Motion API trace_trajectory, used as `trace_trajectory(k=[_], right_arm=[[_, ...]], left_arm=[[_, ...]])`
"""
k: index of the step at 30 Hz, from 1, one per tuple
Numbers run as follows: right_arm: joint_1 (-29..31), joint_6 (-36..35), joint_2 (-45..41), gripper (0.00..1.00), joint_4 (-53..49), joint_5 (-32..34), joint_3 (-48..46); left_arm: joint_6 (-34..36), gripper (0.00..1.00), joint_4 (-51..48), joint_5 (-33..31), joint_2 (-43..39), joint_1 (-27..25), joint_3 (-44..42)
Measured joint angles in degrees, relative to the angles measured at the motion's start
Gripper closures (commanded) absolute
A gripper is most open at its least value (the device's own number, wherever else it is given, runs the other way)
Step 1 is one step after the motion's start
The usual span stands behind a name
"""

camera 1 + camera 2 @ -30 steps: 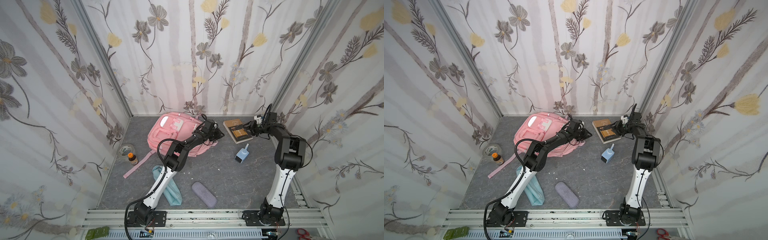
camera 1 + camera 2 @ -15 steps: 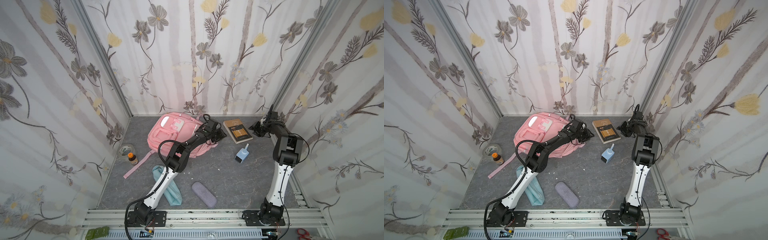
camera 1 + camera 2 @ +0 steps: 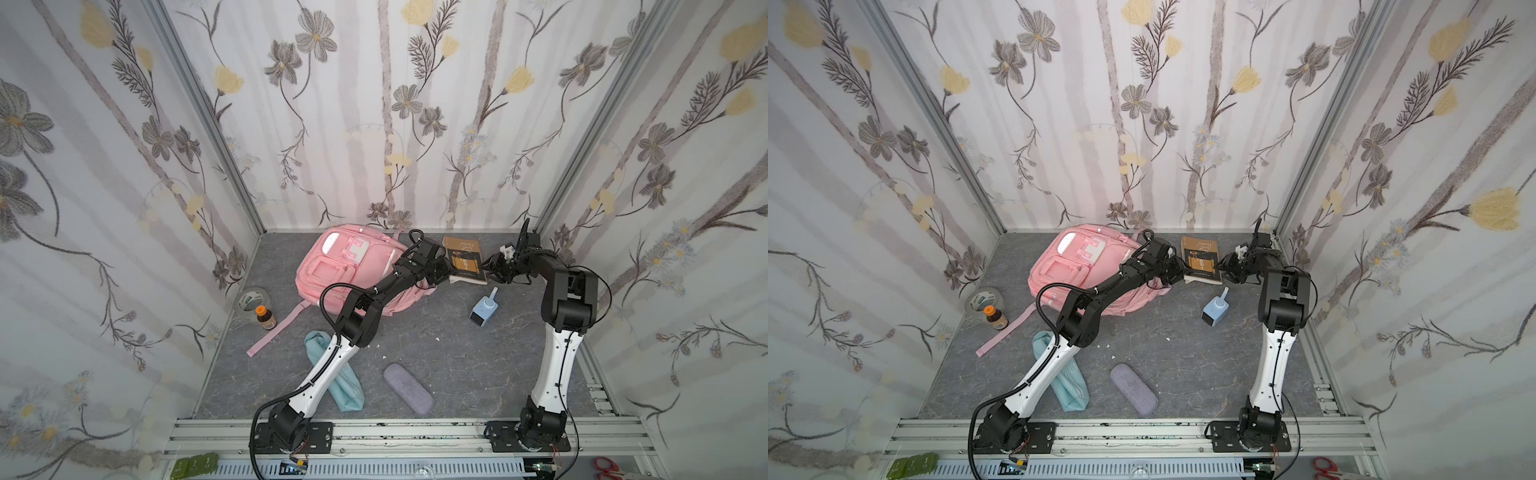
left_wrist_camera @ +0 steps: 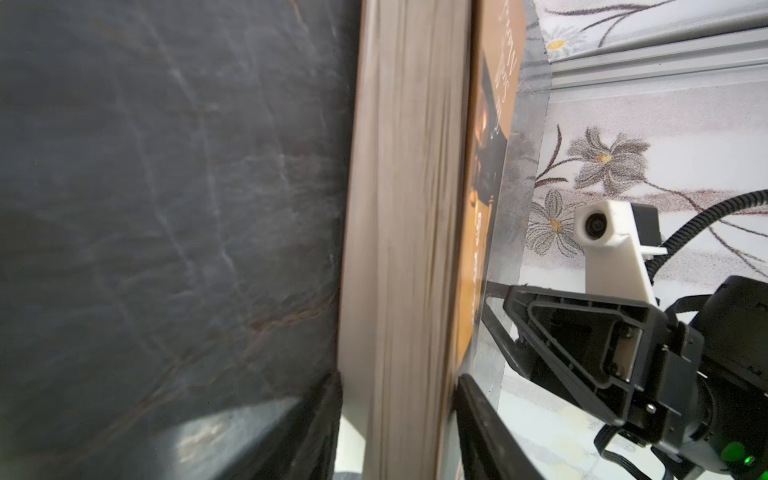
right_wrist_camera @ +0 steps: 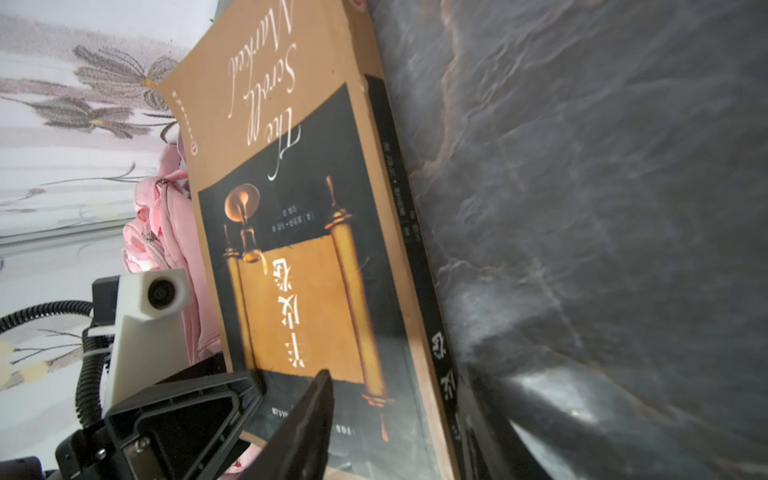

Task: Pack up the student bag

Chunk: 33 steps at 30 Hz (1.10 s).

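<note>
Comparing with a second ago, you see both grippers have opened wider: left gripper (image 3: 445, 269) and right gripper (image 3: 487, 266) now straddle the brown book (image 3: 464, 259) from opposite edges, ready for lifting toward the student bag (image 3: 353, 270).

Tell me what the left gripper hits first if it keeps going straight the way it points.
The left gripper already straddles the page edge of the tan paperback book; the book comes first, and likely the right gripper at its far side next.

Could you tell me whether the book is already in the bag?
Out: the book lies on the table beside the pink backpack.
</note>
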Motion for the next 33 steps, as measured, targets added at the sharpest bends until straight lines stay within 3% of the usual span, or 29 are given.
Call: trace_trajectory(k=[6, 11, 16, 20, 33], right_arm=[[-0.07, 1.46, -0.83, 0.53, 3.58, -3.85, -3.13], [-0.07, 4.02, -2.08, 0.53, 7.76, -7.10, -7.30], [-0.20, 5.14, -2.21, 0.52, 9.68, -8.63, -8.50], [-0.39, 5.97, -2.27, 0.46, 9.77, -10.08, -8.66], [-1.01, 12.17, -3.17, 0.40, 15.61, -14.34, -12.70]], left_arm=[[-0.09, 0.68, -1.27, 0.46, -0.09, 0.48, 0.00], [0.02, 0.92, -1.55, 0.57, -0.59, 0.96, -0.61], [-0.09, 0.94, -1.18, 1.42, -1.01, 1.46, -1.14], [-1.40, 0.97, -0.57, 2.43, -1.57, 1.73, -1.77], [-13.29, 0.97, 7.10, 4.57, -3.43, 2.45, -4.79]])
